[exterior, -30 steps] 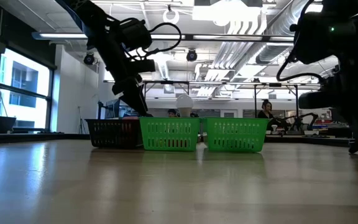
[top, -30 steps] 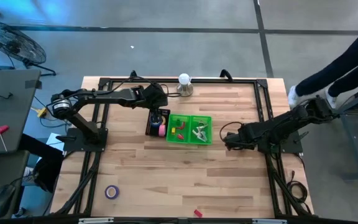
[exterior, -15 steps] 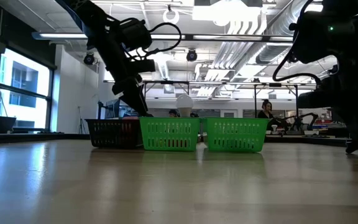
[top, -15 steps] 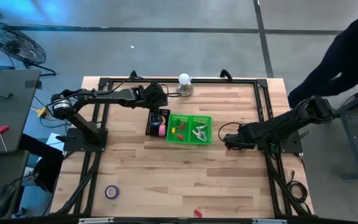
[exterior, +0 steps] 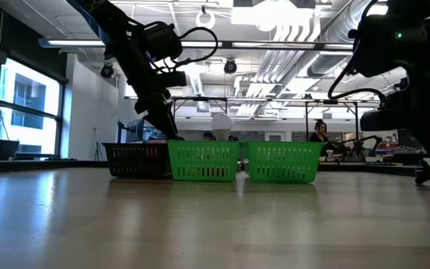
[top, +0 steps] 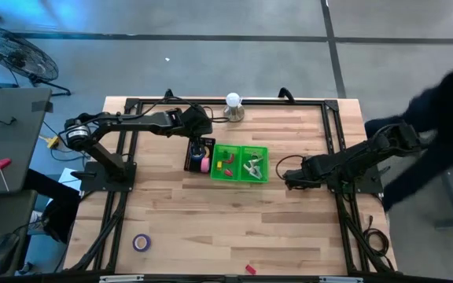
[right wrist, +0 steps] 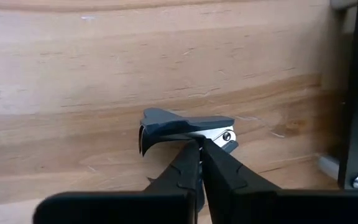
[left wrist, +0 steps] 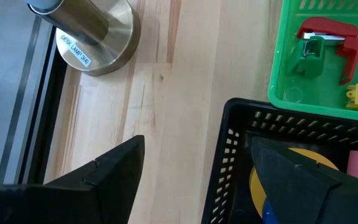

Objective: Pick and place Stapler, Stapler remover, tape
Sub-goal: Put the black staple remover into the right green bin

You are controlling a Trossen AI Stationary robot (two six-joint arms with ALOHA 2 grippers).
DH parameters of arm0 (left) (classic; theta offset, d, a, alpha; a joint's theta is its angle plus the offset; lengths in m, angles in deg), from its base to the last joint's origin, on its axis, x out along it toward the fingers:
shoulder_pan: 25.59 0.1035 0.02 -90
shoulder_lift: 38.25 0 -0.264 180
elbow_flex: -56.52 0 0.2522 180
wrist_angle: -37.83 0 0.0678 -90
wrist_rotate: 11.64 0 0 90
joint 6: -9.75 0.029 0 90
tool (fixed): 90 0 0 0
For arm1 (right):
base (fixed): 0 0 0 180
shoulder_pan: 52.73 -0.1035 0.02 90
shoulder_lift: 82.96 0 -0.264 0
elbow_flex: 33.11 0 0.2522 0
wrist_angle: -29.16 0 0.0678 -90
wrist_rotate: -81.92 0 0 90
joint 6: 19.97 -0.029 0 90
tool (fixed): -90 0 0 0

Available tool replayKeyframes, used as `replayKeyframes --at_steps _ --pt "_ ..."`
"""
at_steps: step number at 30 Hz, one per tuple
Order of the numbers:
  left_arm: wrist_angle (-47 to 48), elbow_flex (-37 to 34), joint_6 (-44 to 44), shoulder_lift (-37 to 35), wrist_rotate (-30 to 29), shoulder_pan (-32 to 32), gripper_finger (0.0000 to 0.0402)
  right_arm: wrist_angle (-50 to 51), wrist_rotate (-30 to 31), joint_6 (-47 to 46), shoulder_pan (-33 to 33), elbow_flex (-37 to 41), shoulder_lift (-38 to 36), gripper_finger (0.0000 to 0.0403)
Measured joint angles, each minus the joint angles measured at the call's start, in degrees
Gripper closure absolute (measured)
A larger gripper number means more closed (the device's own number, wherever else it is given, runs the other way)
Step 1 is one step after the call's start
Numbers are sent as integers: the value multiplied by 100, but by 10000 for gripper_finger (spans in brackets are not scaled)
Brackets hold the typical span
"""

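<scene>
Staple remover [right wrist: 185,130] lies flat on our wooden table [right wrist: 104,62] just past our right gripper [right wrist: 199,158], whose fingers are pressed together, its claws pointing sideways across them.

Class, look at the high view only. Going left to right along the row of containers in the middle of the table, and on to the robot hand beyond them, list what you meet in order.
Black basket → pink tape inside it → green basket holding red staplers → second green basket → right hand.
</scene>
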State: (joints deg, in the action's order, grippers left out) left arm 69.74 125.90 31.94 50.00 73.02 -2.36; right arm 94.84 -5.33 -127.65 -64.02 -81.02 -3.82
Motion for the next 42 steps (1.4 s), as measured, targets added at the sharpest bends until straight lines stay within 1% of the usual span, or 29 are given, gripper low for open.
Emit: replayKeyframes --at_steps 12,14,17,21,25,28,32,38,42 --pt "0 0 -17 0 0 0 113 -39 -53 269 0 -38 4 402" --pt "0 0 -17 0 0 0 113 -538 -27 350 0 -144 12 402" --pt "0 0 -17 0 0 2 113 -1102 184 683 -14 -214 32 402" --pt "1 0 -17 0 0 2 113 -2215 701 1102 -9 -199 50 402" --pt "-144 -121 -3 0 -2 2 113 -2671 902 1390 -11 -192 48 402" --pt "-303 -302 7 0 -79 4 113 -2707 1024 1414 -11 -195 41 402" --pt "-595 -516 48 0 -327 4 113 -2729 1041 1414 -11 -193 61 402" --pt "-737 -581 104 0 -383 6 113 -2851 1259 1647 -11 -192 60 402" --pt "-739 -582 149 0 -302 6 113 -2896 1332 1716 -11 -195 57 403"
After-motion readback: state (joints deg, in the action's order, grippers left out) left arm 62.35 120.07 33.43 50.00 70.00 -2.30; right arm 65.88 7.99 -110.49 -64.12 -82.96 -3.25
